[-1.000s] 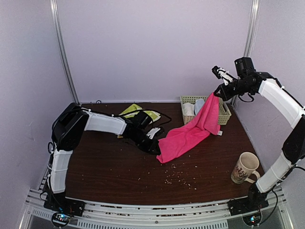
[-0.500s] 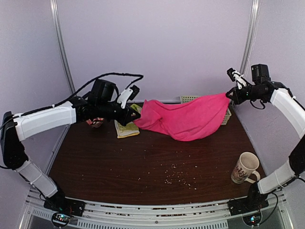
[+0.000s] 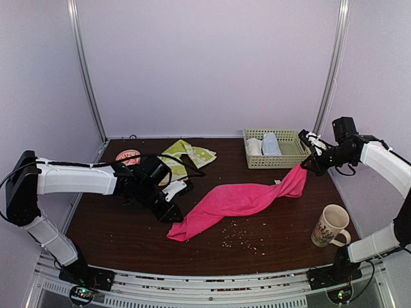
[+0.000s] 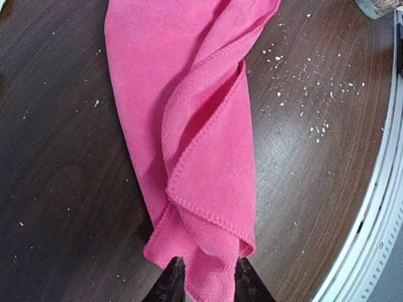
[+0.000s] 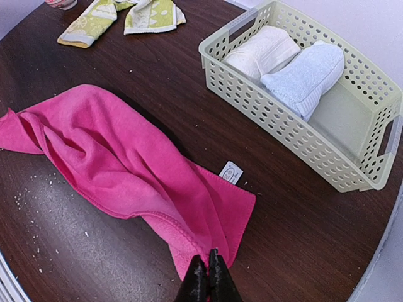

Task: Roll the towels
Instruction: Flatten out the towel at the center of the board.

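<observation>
The hot-pink towel (image 3: 241, 200) lies stretched and crumpled across the dark table, from front left to back right. My left gripper (image 3: 174, 217) is low at its front-left end. In the left wrist view that gripper (image 4: 208, 269) stands open, with the folded end of the pink towel (image 4: 189, 126) lying between the two black fingertips. My right gripper (image 3: 306, 168) holds the far right corner well above the table; in the right wrist view the gripper (image 5: 210, 267) is shut on the pink towel (image 5: 126, 157). The yellow-green patterned towel (image 3: 186, 156) lies crumpled at the back left.
A pale mesh basket (image 3: 276, 165) at the back right holds a rolled white cloth (image 5: 261, 50) and a light-blue one (image 5: 305, 72). A mug (image 3: 329, 226) stands front right. A small bowl (image 3: 128, 156) sits back left. Crumbs (image 3: 237, 239) dot the table's front.
The pink towel, hanging stretched in the air between both grippers, has come down onto the table. The left gripper swung forward and down and parted its jaws; the right lowered.
</observation>
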You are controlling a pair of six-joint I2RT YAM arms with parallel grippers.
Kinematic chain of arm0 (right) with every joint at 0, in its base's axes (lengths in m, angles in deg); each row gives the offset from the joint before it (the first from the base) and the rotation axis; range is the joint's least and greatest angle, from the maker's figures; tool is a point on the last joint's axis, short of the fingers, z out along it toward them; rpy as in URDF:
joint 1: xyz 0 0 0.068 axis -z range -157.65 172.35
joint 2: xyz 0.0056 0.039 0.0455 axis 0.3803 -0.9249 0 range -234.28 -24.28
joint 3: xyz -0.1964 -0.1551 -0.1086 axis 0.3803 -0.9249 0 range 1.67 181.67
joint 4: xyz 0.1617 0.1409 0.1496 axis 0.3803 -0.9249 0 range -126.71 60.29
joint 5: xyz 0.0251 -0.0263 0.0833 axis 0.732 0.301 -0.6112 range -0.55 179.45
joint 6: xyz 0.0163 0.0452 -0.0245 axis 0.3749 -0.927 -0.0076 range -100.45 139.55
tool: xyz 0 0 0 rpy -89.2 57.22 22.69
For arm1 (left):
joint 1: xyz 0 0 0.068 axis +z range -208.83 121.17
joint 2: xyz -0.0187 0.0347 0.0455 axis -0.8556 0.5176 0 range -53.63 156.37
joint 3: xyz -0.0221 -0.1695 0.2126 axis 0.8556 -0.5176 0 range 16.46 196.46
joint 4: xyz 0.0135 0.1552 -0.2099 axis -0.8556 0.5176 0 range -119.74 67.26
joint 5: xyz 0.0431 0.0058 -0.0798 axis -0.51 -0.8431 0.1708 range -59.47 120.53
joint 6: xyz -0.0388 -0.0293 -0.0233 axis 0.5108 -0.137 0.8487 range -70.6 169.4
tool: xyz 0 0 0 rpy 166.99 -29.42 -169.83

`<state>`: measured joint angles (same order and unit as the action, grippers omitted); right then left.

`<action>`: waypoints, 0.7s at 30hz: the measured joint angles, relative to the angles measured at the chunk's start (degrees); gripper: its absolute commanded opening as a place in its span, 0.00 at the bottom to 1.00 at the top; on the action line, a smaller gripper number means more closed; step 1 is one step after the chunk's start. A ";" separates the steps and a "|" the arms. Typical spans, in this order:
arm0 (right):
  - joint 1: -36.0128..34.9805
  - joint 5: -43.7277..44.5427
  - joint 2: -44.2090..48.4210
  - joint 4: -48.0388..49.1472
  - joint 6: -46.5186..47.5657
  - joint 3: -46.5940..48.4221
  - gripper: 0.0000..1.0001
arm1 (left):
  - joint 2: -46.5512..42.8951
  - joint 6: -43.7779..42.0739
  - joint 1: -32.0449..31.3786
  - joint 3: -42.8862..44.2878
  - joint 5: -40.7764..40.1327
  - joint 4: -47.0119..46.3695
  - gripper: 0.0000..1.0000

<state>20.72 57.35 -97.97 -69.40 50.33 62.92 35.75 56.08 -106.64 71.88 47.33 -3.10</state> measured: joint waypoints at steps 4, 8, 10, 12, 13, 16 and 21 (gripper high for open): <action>0.00 -0.59 -1.86 4.72 -1.68 -1.62 0.00 | 3.74 2.01 1.05 1.25 -0.26 -1.90 0.30; 0.00 -1.75 -4.22 7.58 -3.13 -3.58 0.00 | 6.88 6.40 4.33 1.18 -0.39 -3.10 0.37; 0.00 -2.16 -4.87 8.17 -3.58 -4.31 0.00 | 7.28 8.04 5.77 0.68 -0.57 -3.89 0.37; 0.00 -2.54 -4.98 8.46 -3.89 -4.74 0.00 | 7.26 9.20 6.62 -0.11 -0.33 -4.79 0.37; 0.00 -2.67 -4.96 8.59 -3.98 -4.74 0.00 | 7.26 9.35 6.67 -0.52 0.17 -5.33 0.36; 0.00 -2.93 -4.96 9.35 -4.09 -4.74 0.00 | 7.26 9.35 6.60 -1.77 3.28 -6.56 0.35; 0.00 -3.15 -4.98 9.75 -4.17 -4.74 0.00 | 7.45 9.01 6.54 -2.82 4.90 -7.10 0.29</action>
<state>20.72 54.21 -102.96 -59.65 46.16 58.18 43.20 65.08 -100.11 69.06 52.22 -10.21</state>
